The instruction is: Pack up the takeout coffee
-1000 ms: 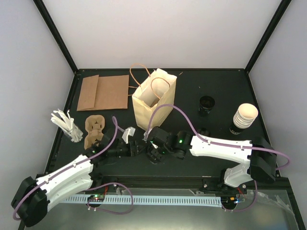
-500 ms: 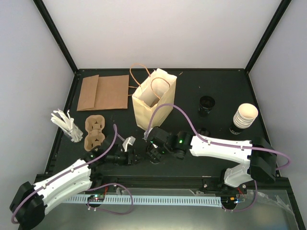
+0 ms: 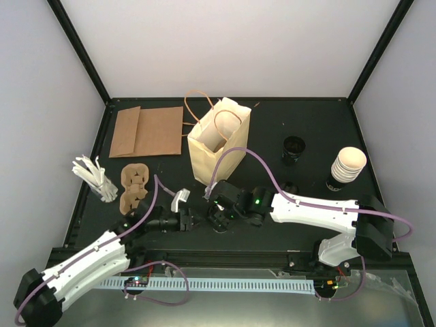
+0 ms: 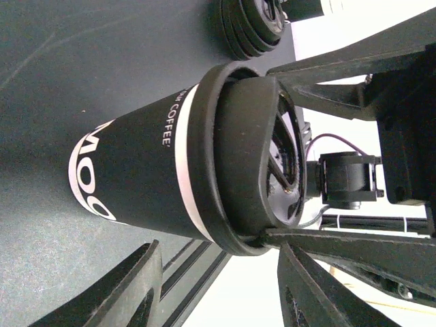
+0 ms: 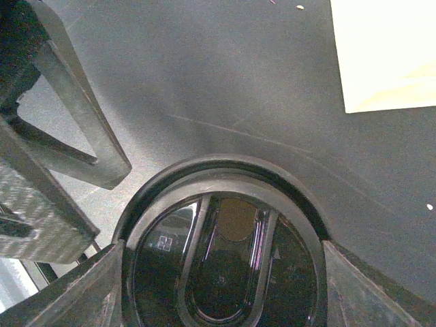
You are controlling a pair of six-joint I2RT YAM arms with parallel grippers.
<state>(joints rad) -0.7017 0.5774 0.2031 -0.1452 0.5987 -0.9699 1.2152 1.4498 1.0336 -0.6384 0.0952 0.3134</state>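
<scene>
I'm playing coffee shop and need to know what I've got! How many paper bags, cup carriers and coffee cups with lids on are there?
Paper bags: 2 (cream handled bag, flat brown bag)
Cardboard cup carrier: 1
Black lidded coffee cup: 1
Total: 4

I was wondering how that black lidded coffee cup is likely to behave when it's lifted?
The lidded cup tapers toward its base, so it probably tips easily. The right pincer grips at the glossy lid, which could slip or pop off.
</scene>
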